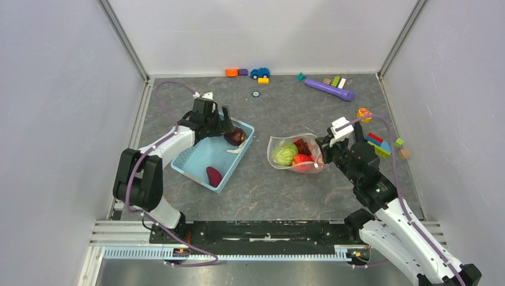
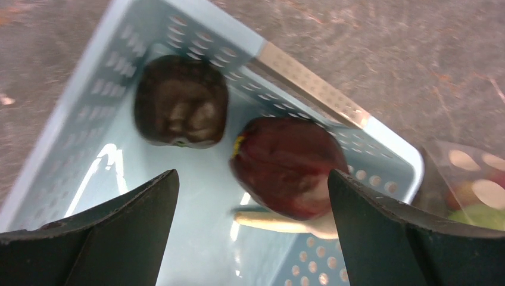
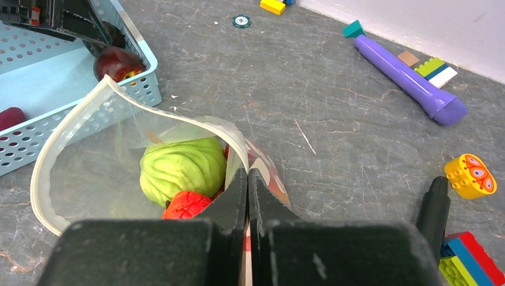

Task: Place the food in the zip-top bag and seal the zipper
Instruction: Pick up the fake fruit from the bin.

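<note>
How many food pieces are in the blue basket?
3: dark brown one by the basket wall, maroon one beside it, magenta one at the near end; the pale stalk may be a fourth.

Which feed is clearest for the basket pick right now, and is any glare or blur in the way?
Left wrist view: slightly soft throughout, with a white glare patch on the basket floor; the reddish maroon food framed by the open left pincer is readable. Right wrist view: sharp on the zip-top bag and green food. Top view: even light, faint shadows, things small.
</note>
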You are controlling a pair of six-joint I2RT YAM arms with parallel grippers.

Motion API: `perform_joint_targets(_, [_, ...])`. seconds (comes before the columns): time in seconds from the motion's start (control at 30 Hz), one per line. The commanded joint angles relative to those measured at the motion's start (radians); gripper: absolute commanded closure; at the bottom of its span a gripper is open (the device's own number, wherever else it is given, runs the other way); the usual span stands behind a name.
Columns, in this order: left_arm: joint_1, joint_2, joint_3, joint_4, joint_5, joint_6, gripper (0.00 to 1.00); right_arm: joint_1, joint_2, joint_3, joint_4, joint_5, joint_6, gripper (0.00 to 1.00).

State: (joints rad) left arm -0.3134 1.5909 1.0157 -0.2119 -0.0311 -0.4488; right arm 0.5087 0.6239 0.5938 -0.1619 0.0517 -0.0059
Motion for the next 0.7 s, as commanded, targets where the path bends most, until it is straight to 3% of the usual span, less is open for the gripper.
perform_joint_targets(0.0, [0.005,-0.006,0.024,0.067,0.182,-0.054,0.00,0.002,-0.018,0.047,0.035,-0.006,-0.021,1.00])
perform_joint_targets(0.2, [0.006,0.017,-0.025,0.104,0.253,-0.184,0.00,0.002,-0.030,0.055,0.029,-0.018,-0.027,1.00])
perform_joint_targets(0.67, [0.002,0.119,-0.023,0.098,0.211,-0.315,0.00,0.002,-0.057,0.063,0.019,-0.038,-0.027,1.00])
